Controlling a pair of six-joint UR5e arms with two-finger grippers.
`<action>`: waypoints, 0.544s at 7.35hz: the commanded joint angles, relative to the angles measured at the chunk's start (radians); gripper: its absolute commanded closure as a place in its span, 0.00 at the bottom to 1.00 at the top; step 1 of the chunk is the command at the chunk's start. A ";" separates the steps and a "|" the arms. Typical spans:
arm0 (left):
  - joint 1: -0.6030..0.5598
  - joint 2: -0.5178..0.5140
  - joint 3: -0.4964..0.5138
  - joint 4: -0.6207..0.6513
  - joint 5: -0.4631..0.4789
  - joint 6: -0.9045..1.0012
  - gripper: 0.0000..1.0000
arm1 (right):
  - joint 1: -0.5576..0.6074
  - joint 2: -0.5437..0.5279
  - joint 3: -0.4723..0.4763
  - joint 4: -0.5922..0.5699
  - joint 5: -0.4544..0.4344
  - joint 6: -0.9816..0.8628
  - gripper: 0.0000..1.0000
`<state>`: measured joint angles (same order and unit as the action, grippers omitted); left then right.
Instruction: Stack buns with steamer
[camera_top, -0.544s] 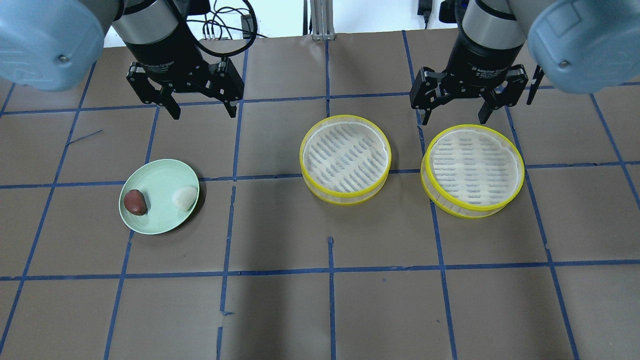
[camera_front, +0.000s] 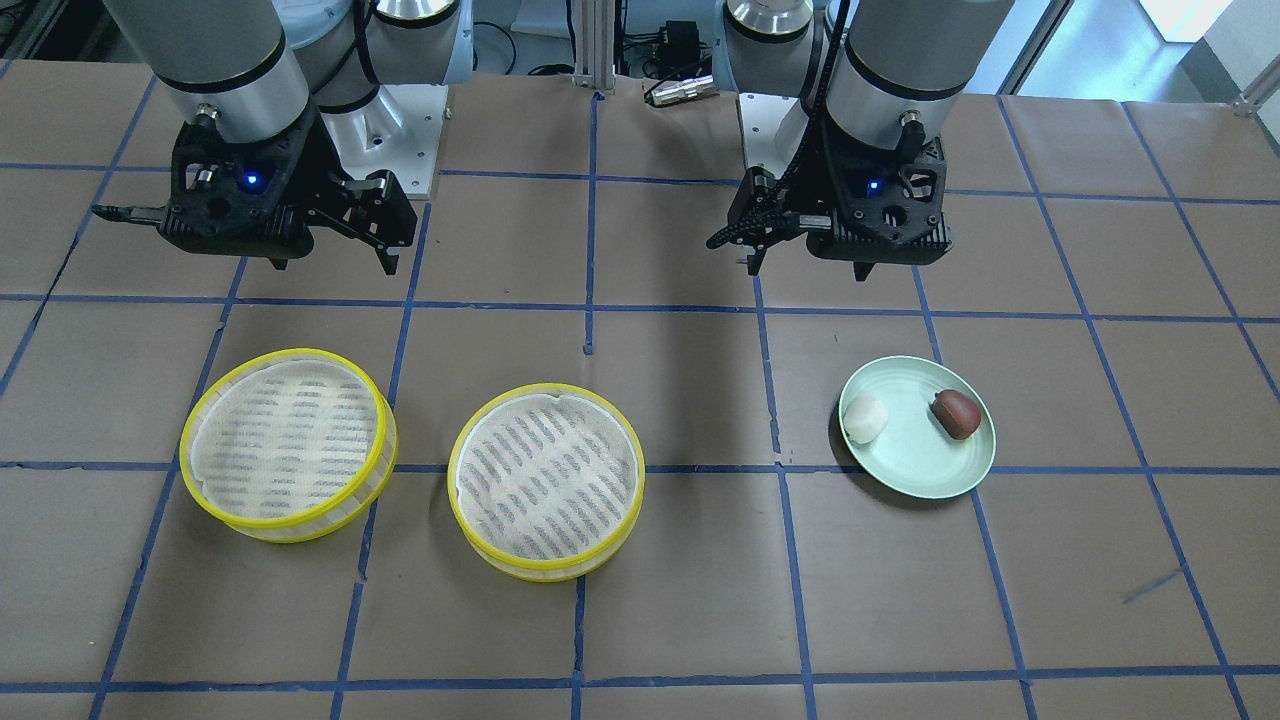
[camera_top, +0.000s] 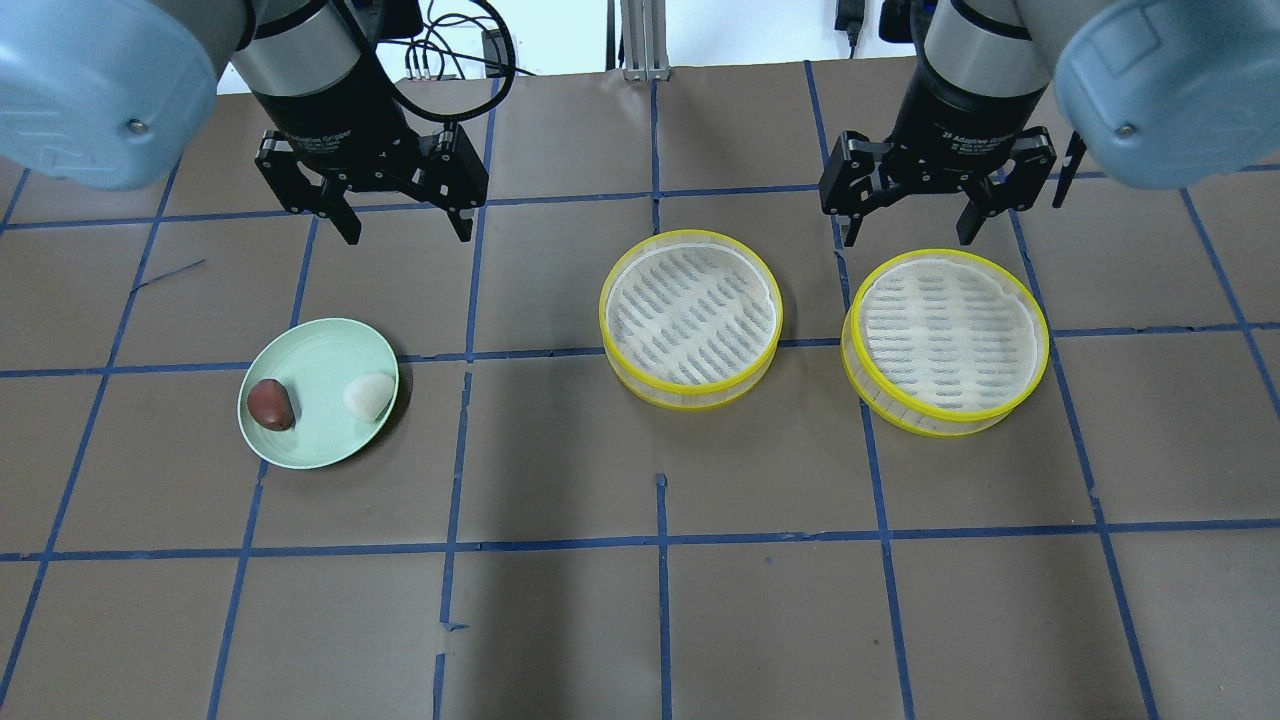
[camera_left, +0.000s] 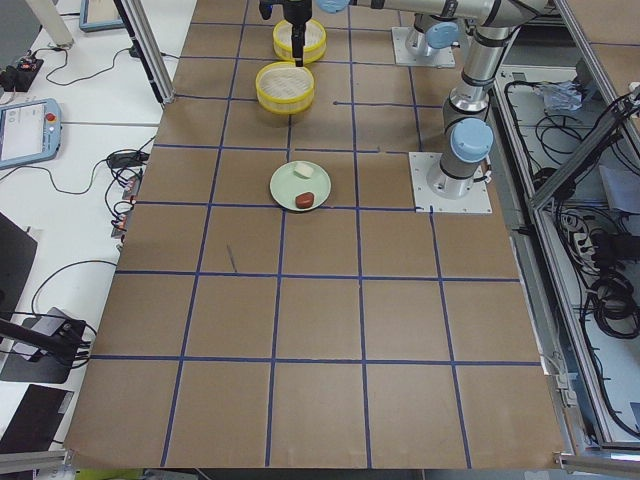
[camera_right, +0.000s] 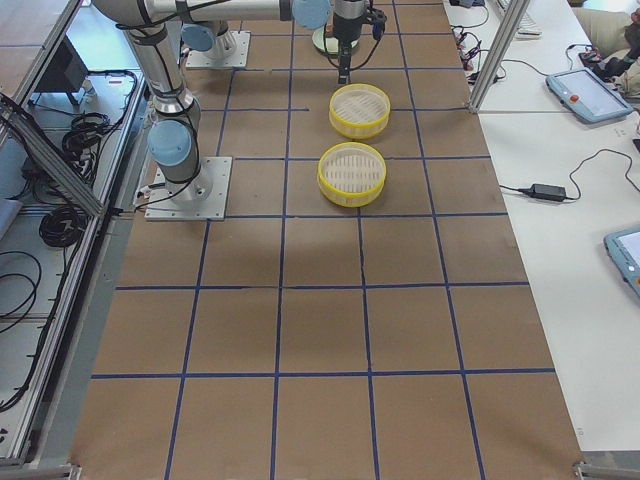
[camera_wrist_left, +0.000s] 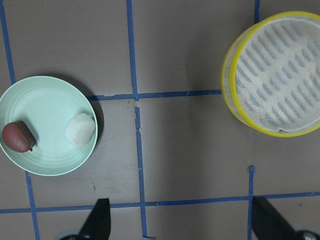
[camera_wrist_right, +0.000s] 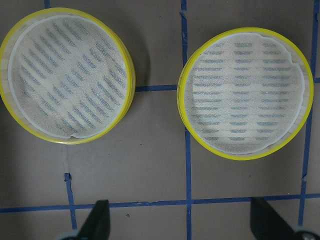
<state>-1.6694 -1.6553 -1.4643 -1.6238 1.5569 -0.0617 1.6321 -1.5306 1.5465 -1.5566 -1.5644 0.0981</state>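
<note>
A reddish-brown bun (camera_top: 270, 404) and a white bun (camera_top: 367, 396) lie on a pale green plate (camera_top: 320, 355) at the table's left. Two yellow-rimmed steamer trays stand apart, one in the middle (camera_top: 690, 318) and one to the right (camera_top: 945, 340); both are empty. My left gripper (camera_top: 407, 234) is open and empty, hovering behind the plate. My right gripper (camera_top: 906, 240) is open and empty, hovering at the back edge of the right steamer tray. The left wrist view shows the plate (camera_wrist_left: 47, 107), both buns and the middle steamer tray (camera_wrist_left: 277, 72). The right wrist view shows both steamer trays (camera_wrist_right: 67, 75) (camera_wrist_right: 245, 92).
The brown table (camera_top: 660, 620) carries a grid of blue tape. Cables and a metal post (camera_top: 640, 40) lie past its far edge. The front-facing view shows the arm bases (camera_front: 400, 130) behind the grippers.
The left arm has shifted very slightly. The buns, plate, steamer trays and right gripper have not moved.
</note>
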 joint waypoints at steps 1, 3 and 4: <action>0.014 -0.001 -0.027 0.019 0.000 0.020 0.00 | -0.003 0.001 0.000 -0.005 -0.006 0.000 0.00; 0.184 -0.033 -0.178 0.177 -0.007 0.176 0.00 | 0.000 0.000 0.000 -0.007 -0.003 0.002 0.00; 0.254 -0.075 -0.265 0.308 -0.009 0.271 0.00 | 0.000 0.001 0.001 -0.007 -0.003 0.002 0.00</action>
<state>-1.5121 -1.6882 -1.6234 -1.4656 1.5511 0.0955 1.6313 -1.5299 1.5465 -1.5627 -1.5683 0.0991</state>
